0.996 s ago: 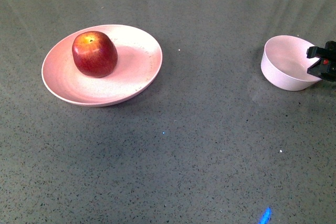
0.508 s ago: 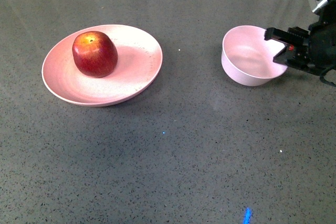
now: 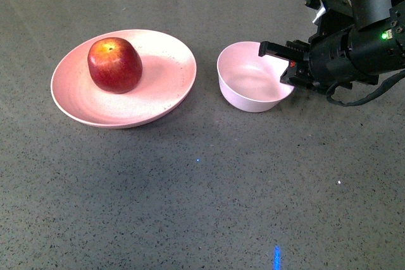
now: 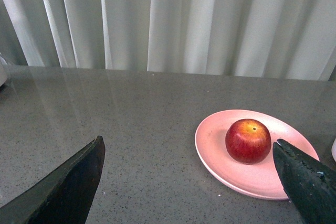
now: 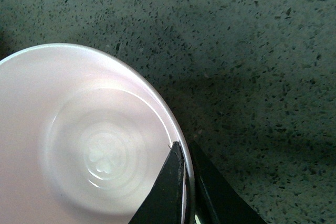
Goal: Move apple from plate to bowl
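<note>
- The right gripper is clamped on the near-side rim of the bowl. The right wrist view shows one finger inside the wall and the other outside, with only the rim between them.
- The bowl is empty. It sits just beside the plate, and I cannot tell whether it rests on the table or hangs slightly above it.
- The apple sits on the plate with its stem dimple up. It is well apart from the right jaws, straight out past the bowl's far wall.
- The left gripper has its jaws spread wide and holds nothing. The apple lies ahead of them, off centre, and closer to one finger than to the other.
- The apple is round and has no long axis, so the jaws could probably close on it from any side without turning the wrist.
- The free left arm looks like the one to take the apple, since the right is busy with the bowl. It would probably need to shift sideways to centre the fruit before closing in.
</note>
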Available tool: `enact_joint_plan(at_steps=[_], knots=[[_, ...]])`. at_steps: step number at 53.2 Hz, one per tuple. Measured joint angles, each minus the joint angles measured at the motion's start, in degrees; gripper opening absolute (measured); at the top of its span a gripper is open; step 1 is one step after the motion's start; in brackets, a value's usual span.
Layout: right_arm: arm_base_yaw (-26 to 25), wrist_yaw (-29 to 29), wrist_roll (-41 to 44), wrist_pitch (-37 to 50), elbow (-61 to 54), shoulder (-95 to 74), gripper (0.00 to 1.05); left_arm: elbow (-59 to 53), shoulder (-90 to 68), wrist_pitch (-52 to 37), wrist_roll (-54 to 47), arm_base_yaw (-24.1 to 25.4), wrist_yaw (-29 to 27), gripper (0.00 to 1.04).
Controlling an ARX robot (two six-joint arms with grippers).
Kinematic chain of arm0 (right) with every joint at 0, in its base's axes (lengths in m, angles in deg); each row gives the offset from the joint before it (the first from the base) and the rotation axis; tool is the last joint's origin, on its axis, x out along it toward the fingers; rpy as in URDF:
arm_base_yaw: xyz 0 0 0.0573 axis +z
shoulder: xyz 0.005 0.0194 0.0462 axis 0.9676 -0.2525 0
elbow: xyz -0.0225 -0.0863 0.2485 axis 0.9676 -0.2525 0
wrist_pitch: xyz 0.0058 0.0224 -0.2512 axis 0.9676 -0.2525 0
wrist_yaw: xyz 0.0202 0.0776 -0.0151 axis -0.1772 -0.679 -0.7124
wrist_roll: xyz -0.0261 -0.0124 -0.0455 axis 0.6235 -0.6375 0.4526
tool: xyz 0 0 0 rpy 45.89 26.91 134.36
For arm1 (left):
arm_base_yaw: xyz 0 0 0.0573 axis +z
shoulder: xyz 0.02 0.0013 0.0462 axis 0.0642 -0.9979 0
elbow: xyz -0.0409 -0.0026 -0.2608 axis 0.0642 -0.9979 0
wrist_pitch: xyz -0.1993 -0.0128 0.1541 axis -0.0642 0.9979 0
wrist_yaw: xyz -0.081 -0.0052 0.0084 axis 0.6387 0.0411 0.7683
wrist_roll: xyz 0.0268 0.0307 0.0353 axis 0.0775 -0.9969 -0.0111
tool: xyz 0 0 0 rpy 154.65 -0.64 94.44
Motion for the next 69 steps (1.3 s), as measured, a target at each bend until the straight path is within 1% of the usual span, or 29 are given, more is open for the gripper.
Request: enact_joint_plan(at_steps=[7, 11, 12, 13, 21, 23, 24, 27, 28, 36, 37, 38, 40, 42, 44, 51, 55, 57, 59, 61, 62, 64, 69], knots=[[0.3, 0.2, -0.2, 0.0, 0.0, -0.4, 0.02, 0.0, 0.0, 0.0, 0.0, 0.0, 0.0, 0.96], [0.3, 0.2, -0.2, 0.0, 0.0, -0.5, 0.15, 0.0, 0.0, 0.0, 0.0, 0.0, 0.0, 0.96], [0.3, 0.2, -0.2, 0.0, 0.0, -0.5, 0.23, 0.0, 0.0, 0.0, 0.0, 0.0, 0.0, 0.96], [0.3, 0.2, -0.2, 0.1, 0.0, -0.5, 0.27, 0.0, 0.0, 0.0, 0.0, 0.0, 0.0, 0.96], [0.2, -0.1, -0.2, 0.9, 0.0, -0.5, 0.43, 0.0, 0.0, 0.0, 0.0, 0.0, 0.0, 0.96], [0.1, -0.1, -0.3, 1.4, -0.2, -0.3, 0.49, 0.0, 0.0, 0.0, 0.0, 0.0, 0.0, 0.96], [0.0, -0.3, -0.4, 1.9, -0.4, 0.0, 0.53, 0.0, 0.0, 0.0, 0.0, 0.0, 0.0, 0.96], [-0.2, -0.3, -0.5, 2.6, -0.8, 0.5, 0.59, 0.0, 0.0, 0.0, 0.0, 0.0, 0.0, 0.96], [-0.3, -0.5, -0.4, 3.1, -1.2, 1.0, 0.63, 0.0, 0.0, 0.0, 0.0, 0.0, 0.0, 0.96], [-1.2, -1.2, 0.0, 6.7, -4.0, 4.8, 0.80, 0.0, 0.0, 0.0, 0.0, 0.0, 0.0, 0.96], [-1.5, -1.5, 0.2, 7.5, -4.7, 5.8, 0.84, 0.0, 0.0, 0.0, 0.0, 0.0, 0.0, 0.96], [-1.6, -1.6, 0.3, 7.9, -5.0, 6.4, 0.85, 0.0, 0.0, 0.0, 0.0, 0.0, 0.0, 0.96], [-2.4, -2.3, 1.1, 9.8, -7.0, 9.5, 0.94, 0.0, 0.0, 0.0, 0.0, 0.0, 0.0, 0.96], [-3.2, -3.2, 1.6, 11.7, -8.8, 12.2, 0.97, 0.0, 0.0, 0.0, 0.0, 0.0, 0.0, 0.96], [-4.2, -3.7, 3.1, 13.7, -11.4, 15.9, 0.95, 0.0, 0.0, 0.0, 0.0, 0.0, 0.0, 0.96], [-8.7, -6.4, 7.8, 18.9, -20.9, 28.3, 0.96, 0.0, 0.0, 0.0, 0.0, 0.0, 0.0, 0.96], [-10.5, 1.9, 13.0, 31.1, -27.1, 31.9, 0.85, 0.0, 0.0, 0.0, 0.0, 0.0, 0.0, 0.96], [-11.7, 3.4, 14.7, 36.0, -30.1, 33.5, 0.80, 0.0, 0.0, 0.0, 0.0, 0.0, 0.0, 0.96], [-13.3, 2.9, 16.2, 39.5, -32.8, 35.2, 0.75, 0.0, 0.0, 0.0, 0.0, 0.0, 0.0, 0.96], [-14.7, 3.2, 17.7, 42.3, -35.8, 37.4, 0.68, 0.0, 0.0, 0.0, 0.0, 0.0, 0.0, 0.96], [-15.3, 3.4, 18.3, 43.1, -37.6, 38.9, 0.63, 0.0, 0.0, 0.0, 0.0, 0.0, 0.0, 0.96], [-15.7, 3.3, 19.2, 43.6, -40.1, 41.2, 0.54, 0.0, 0.0, 0.0, 0.0, 0.0, 0.0, 0.96], [-15.6, 3.0, 19.8, 43.6, -43.1, 43.6, 0.41, 0.0, 0.0, 0.0, 0.0, 0.0, 0.0, 0.96]])
